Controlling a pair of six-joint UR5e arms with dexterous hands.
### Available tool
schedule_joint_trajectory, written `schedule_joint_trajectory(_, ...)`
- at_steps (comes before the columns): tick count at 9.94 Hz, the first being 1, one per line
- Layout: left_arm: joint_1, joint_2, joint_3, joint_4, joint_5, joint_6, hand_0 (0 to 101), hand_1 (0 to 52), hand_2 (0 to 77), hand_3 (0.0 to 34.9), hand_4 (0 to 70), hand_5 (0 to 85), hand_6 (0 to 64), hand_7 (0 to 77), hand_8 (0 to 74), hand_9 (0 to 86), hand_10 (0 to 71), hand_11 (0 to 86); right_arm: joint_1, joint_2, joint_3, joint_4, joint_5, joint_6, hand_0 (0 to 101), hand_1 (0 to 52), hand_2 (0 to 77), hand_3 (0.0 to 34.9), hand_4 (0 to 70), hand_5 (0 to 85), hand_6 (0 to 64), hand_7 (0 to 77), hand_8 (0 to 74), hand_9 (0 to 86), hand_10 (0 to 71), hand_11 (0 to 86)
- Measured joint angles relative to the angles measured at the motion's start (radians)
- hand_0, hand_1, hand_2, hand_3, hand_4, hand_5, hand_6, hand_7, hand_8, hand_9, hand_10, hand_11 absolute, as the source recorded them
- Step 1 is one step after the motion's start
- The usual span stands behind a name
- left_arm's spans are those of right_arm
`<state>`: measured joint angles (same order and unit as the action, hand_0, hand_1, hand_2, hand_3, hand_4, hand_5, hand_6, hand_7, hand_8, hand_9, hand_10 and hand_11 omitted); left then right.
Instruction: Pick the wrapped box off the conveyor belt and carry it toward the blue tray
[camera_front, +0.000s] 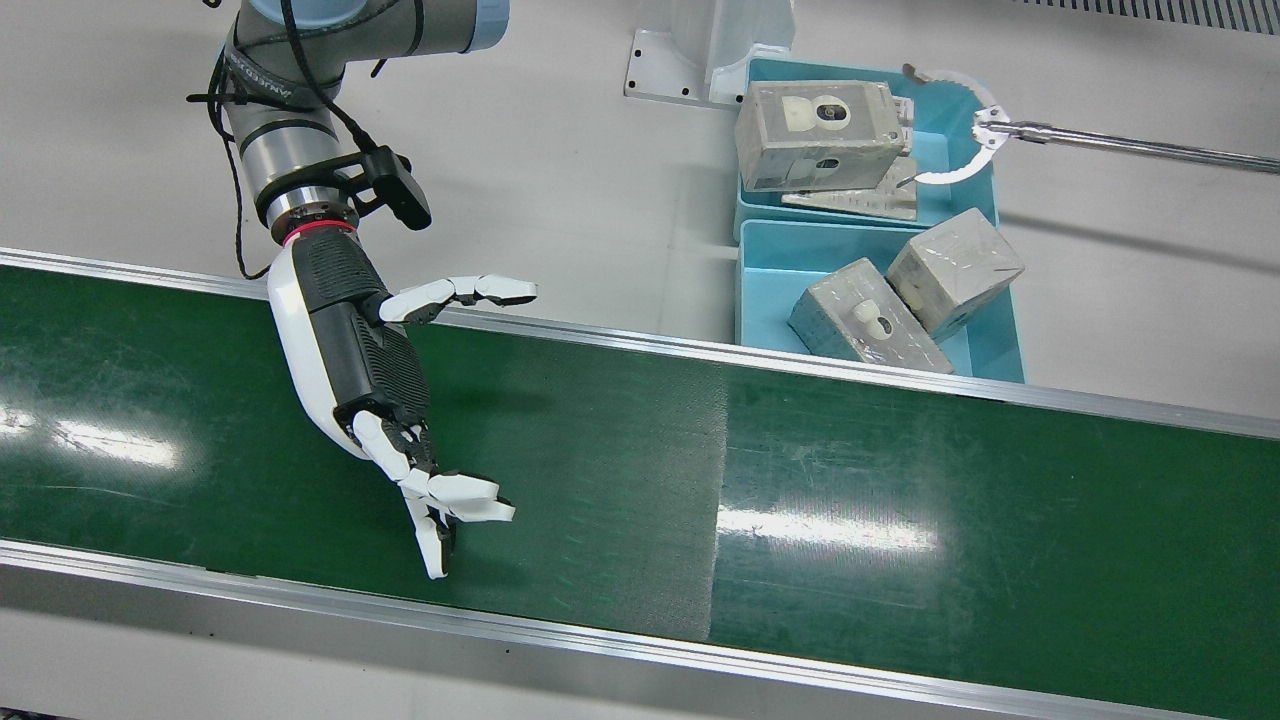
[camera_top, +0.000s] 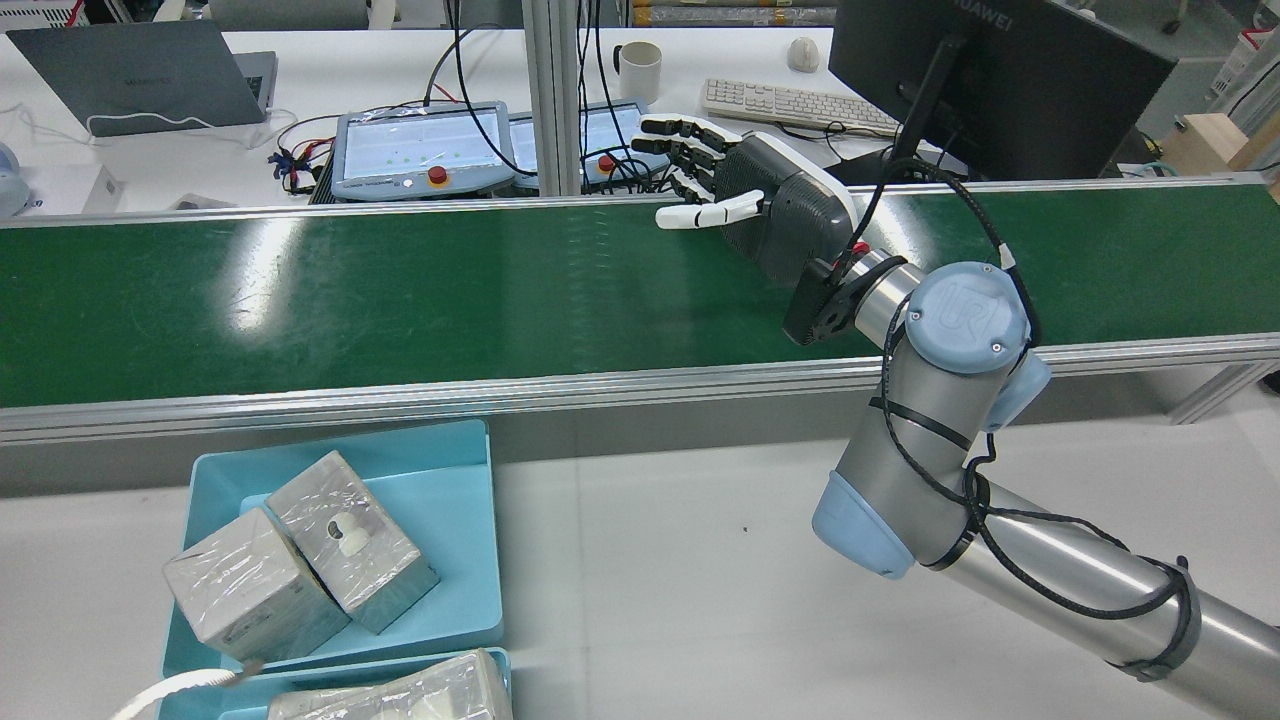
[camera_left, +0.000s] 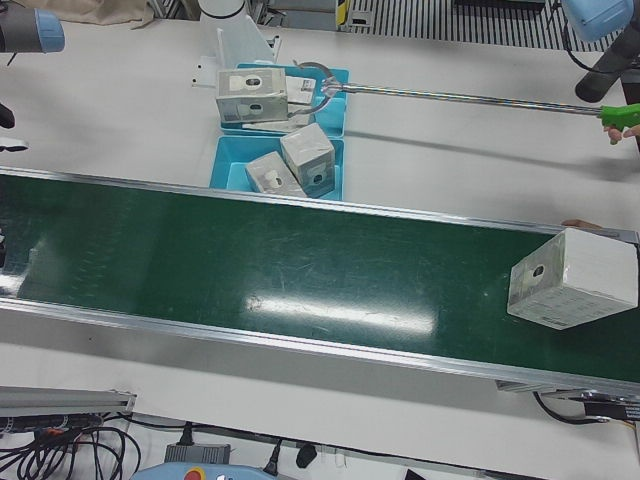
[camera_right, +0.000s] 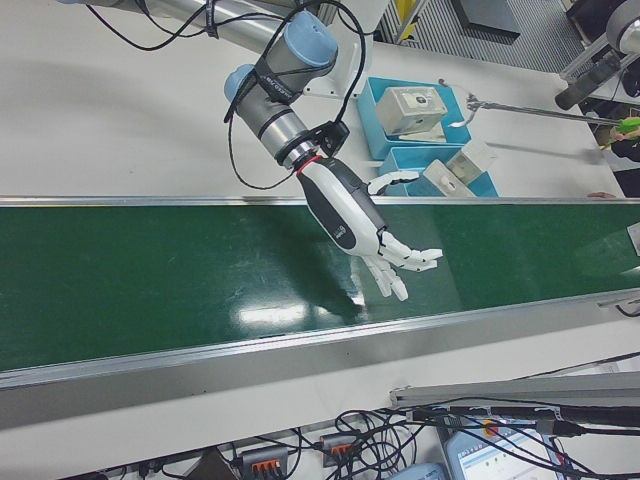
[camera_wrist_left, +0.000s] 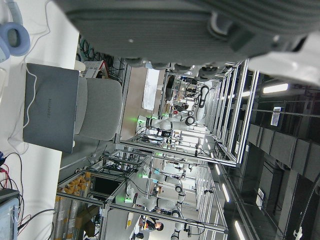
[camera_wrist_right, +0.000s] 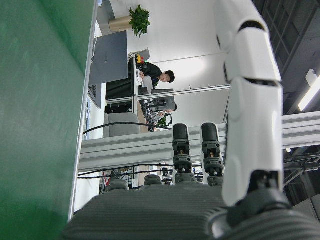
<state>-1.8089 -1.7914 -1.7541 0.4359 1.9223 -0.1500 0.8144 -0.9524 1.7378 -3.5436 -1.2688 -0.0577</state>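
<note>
Right hand (camera_front: 365, 385), front view: held over green conveyor belt (camera_front: 900, 520), fingers spread apart, empty, thumb out toward the belt's far rail. No box on this stretch of belt. Two blue trays (camera_front: 770, 265) sit beyond the far rail; nearer one holds two wrapped boxes, farther one holds one larger wrapped box. Reach-grabber tool (camera_front: 1100, 143) w/ white claw is at the farther tray.

Rear view: right hand (camera_top: 760, 205) extended across belt, palm side facing view's left, fingers apart, nothing gripped. Blue tray (camera_top: 460, 520) w/ two boxes at lower left, off belt.

Left-front view: wrapped box (camera_left: 570, 278) rests on belt at view's far right end, tilted, well apart from blue trays (camera_left: 225, 165). A person's fingertips show just behind the box; not clear if touching.

Right-front view: right hand (camera_right: 365, 225) over mid belt, fingers spread, empty.

Left hand view: only edge of left hand (camera_wrist_left: 200, 25) shows, pointed at lab background; can't tell if open or closed.

Right hand view: fingers (camera_wrist_right: 250, 100) straight, separated, belt alongside.
</note>
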Motion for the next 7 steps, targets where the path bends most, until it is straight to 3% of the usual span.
schedule_joint_trajectory(1, 0.0, 0.0, 0.0, 0.0, 0.0, 0.0, 0, 0.0, 1.1, 0.0, 0.0, 1.1, 0.0, 0.5, 0.5, 0.0, 0.5, 0.0, 0.0, -0.003, -0.012, 0.034, 0.002, 0.002, 50, 19.1, 19.1, 11.5, 12.0, 25.1, 5.5, 21.8, 0.0, 4.4, 0.0, 1.6)
schedule_joint_trajectory(2, 0.0, 0.0, 0.0, 0.0, 0.0, 0.0, 0, 0.0, 1.1, 0.0, 0.0, 1.1, 0.0, 0.5, 0.5, 0.0, 0.5, 0.0, 0.001, -0.007, -0.032, 0.092, 0.002, 0.004, 48, 15.8, 17.5, 9.0, 12.0, 24.0, 6.0, 21.8, 0.0, 4.4, 0.0, 1.6)
schedule_joint_trajectory(3, 0.0, 0.0, 0.0, 0.0, 0.0, 0.0, 0, 0.0, 1.1, 0.0, 0.0, 1.1, 0.0, 0.5, 0.5, 0.0, 0.5, 0.0, 0.001, -0.009, -0.048, 0.142, 0.002, 0.006, 48, 15.8, 17.5, 9.0, 12.0, 24.0, 6.0, 21.8, 0.0, 4.4, 0.0, 1.6)
schedule_joint_trajectory(4, 0.0, 0.0, 0.0, 0.0, 0.0, 0.0, 0, 0.0, 1.1, 0.0, 0.0, 1.1, 0.0, 0.5, 0.5, 0.0, 0.0, 0.0, 0.001, -0.009, -0.057, 0.171, 0.001, 0.006, 48, 15.8, 19.1, 8.0, 14.7, 25.1, 7.6, 23.5, 0.0, 4.4, 0.0, 1.6)
schedule_joint_trajectory(7, 0.0, 0.0, 0.0, 0.0, 0.0, 0.0, 0, 0.0, 1.1, 0.0, 0.0, 1.1, 0.0, 0.5, 0.5, 0.0, 0.5, 0.0, 0.003, -0.01, -0.063, 0.195, -0.002, 0.004, 49, 19.1, 20.2, 8.0, 16.4, 26.2, 7.6, 24.5, 0.0, 4.9, 0.0, 1.6)
